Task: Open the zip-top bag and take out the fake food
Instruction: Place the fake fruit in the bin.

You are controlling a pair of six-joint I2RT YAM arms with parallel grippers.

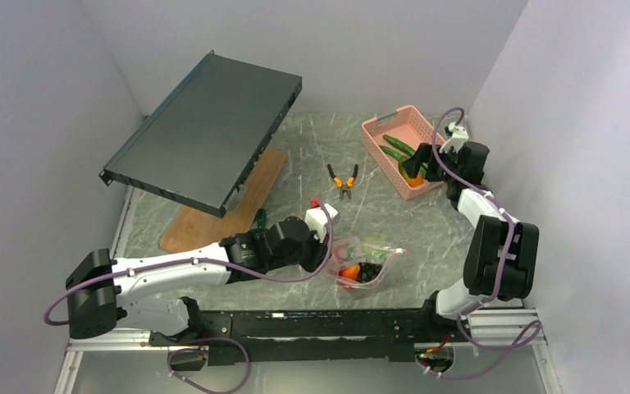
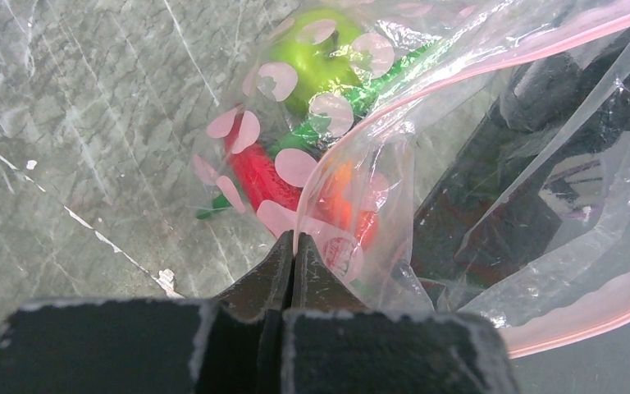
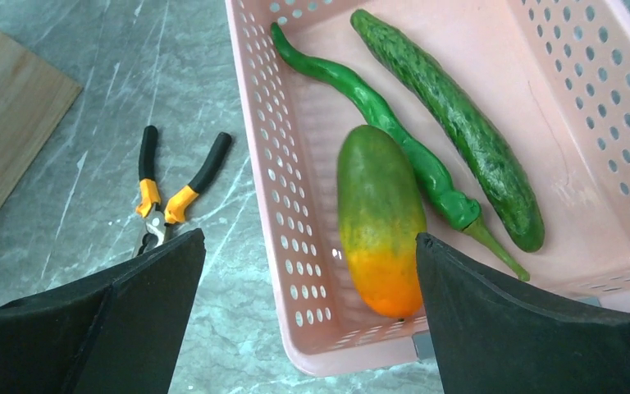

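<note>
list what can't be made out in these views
- Top view: contents of the zip-top bag too small to name; only orange and dark blobs.
- Left wrist: red piece blurred by crinkled, printed plastic; dark shape behind the bag unidentifiable.
- Right wrist: pliers tip hidden behind the right hand; pink basket cut off by the top edge.

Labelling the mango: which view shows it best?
Right wrist: the mango lies whole and close up in the basket. Top view shows only a small orange patch of it, partly hidden by the right gripper. Left wrist shows just the bag, no mango.
</note>
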